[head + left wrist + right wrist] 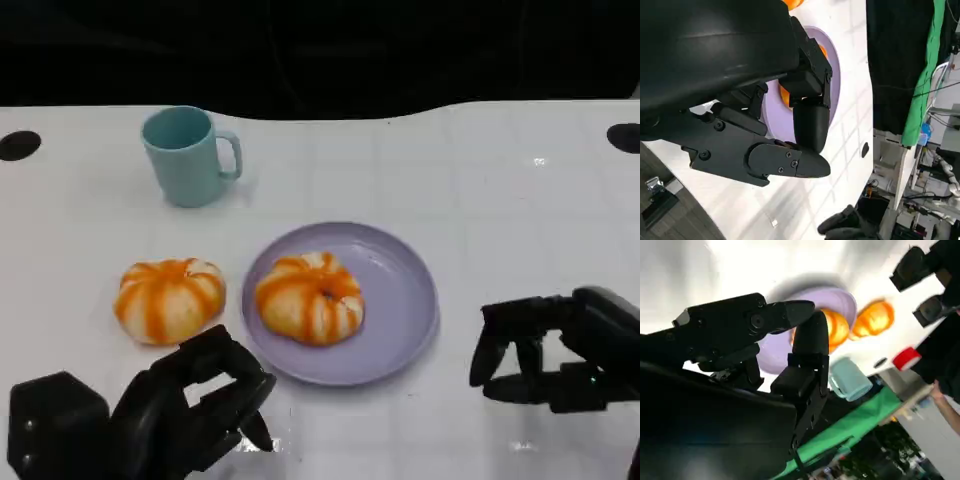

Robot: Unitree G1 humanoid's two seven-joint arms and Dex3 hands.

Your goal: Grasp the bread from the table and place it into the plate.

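Bread (pixel 309 296) lies inside the purple plate (pixel 400 300), which sits between the two robot hands on the white bench (pixel 500 190). A second bread (pixel 168 298) rests just beyond the left robot hand (pixel 195 405), whose fingers are shut, holding nothing. The right robot hand (pixel 545 350) is also empty, fingers closing. A teal mug (pixel 188 155) stands farther away.

White table (pixel 520 190) against black backdrop (pixel 320 45), green cloth (pixel 925 75) beyond.
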